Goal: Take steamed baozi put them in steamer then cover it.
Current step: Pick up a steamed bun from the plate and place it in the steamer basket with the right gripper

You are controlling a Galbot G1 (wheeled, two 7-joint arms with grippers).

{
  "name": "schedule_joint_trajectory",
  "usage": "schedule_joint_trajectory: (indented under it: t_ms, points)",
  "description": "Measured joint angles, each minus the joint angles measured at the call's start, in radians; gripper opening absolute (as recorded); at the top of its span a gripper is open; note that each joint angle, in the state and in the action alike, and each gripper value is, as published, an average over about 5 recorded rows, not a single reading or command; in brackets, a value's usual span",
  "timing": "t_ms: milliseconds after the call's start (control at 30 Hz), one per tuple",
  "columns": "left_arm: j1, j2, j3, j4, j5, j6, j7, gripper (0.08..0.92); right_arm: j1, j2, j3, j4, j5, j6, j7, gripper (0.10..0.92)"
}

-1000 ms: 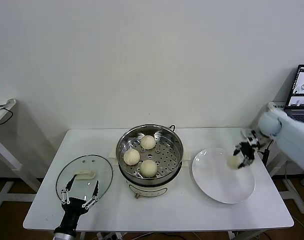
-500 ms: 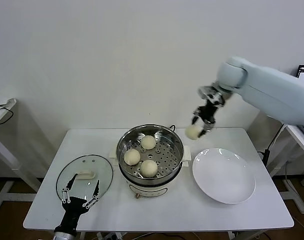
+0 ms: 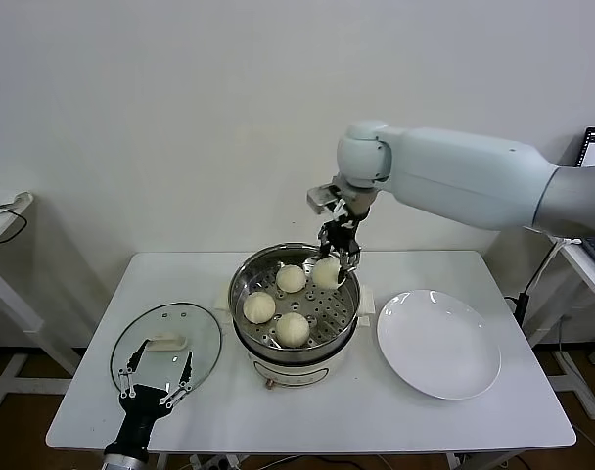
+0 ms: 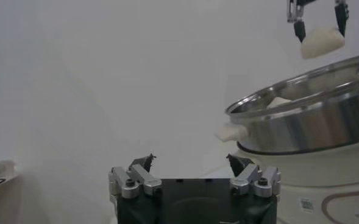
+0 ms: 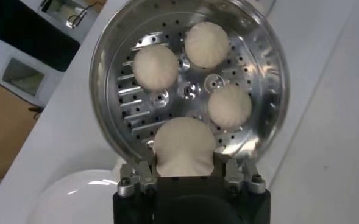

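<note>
Inside steamer (image 3: 247, 284) three baozi (image 3: 293, 329); right gripper (image 3: 338, 258) holds fourth (image 3: 326, 272).

The white tabletop (image 3: 307, 411) carries the steamer (image 3: 294, 345) at centre frame, the cover (image 3: 165, 345) lying flat at lower left, and a white plate (image 3: 438, 343) at right.

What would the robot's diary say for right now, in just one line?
right gripper: holds fourth bun above steamer | three buns inside | left gripper: open, by lid | plate: empty

Right hand (image 3: 335, 257) with baozi (image 3: 326, 272) — from plate (image 3: 464, 377) to steamer (image 3: 254, 270)
</note>
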Motion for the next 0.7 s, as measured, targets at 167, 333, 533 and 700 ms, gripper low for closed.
schedule_joint_trajectory:
  t_ms: [167,333,533,700]
  points:
    - [0.001,0.0,-0.003,-0.001,-0.001,-0.001,-0.001,0.823,-0.022,0.03,-0.018,-0.01,0.002,-0.008,0.026,0.62]
    - [0.002,-0.001,-0.008,-0.001,-0.003,-0.002,-0.002,0.823,-0.049,0.053,-0.03,-0.026,-0.007,-0.012,0.042,0.619]
    - [0.001,-0.001,-0.012,0.001,-0.005,-0.004,-0.002,0.823,-0.079,0.067,-0.037,-0.044,-0.027,-0.013,0.053,0.624]
    - [0.0,-0.002,-0.012,0.003,-0.005,-0.004,-0.002,0.823,-0.1,0.072,-0.038,-0.056,-0.042,-0.014,0.063,0.663]
